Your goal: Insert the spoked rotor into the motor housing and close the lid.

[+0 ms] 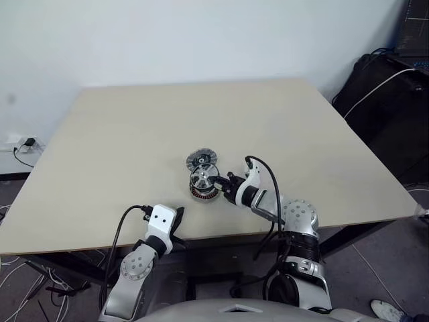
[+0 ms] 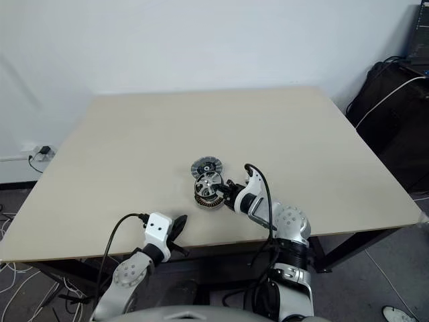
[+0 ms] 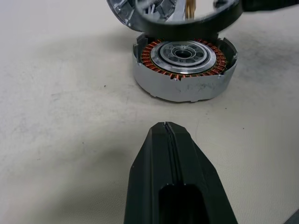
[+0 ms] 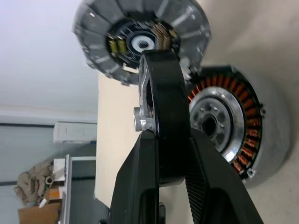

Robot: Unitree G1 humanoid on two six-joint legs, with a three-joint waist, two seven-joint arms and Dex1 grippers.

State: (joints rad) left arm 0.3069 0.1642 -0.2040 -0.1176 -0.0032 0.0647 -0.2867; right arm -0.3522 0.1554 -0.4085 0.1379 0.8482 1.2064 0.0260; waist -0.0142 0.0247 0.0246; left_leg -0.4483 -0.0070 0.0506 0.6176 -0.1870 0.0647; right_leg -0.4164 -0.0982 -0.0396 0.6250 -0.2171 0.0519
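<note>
Rotor (image 4: 161, 121) pinched on edge in right hand (image 1: 222, 184), just above the housing (image 3: 184, 67); lid (image 1: 201, 159) beyond at 12; left hand (image 1: 175, 225) pressed together, idle

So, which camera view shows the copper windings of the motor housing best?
The left wrist view: the motor housing faces it with its winding ring open. In the right wrist view the spoked rotor covers part; both eye views show it small.

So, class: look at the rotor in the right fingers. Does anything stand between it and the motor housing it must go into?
Nothing visible does. The spoked rotor is pinched edge-on by the right gripper just above the motor housing, whose top is open. The lid lies on the table beyond it, not over it.
</note>
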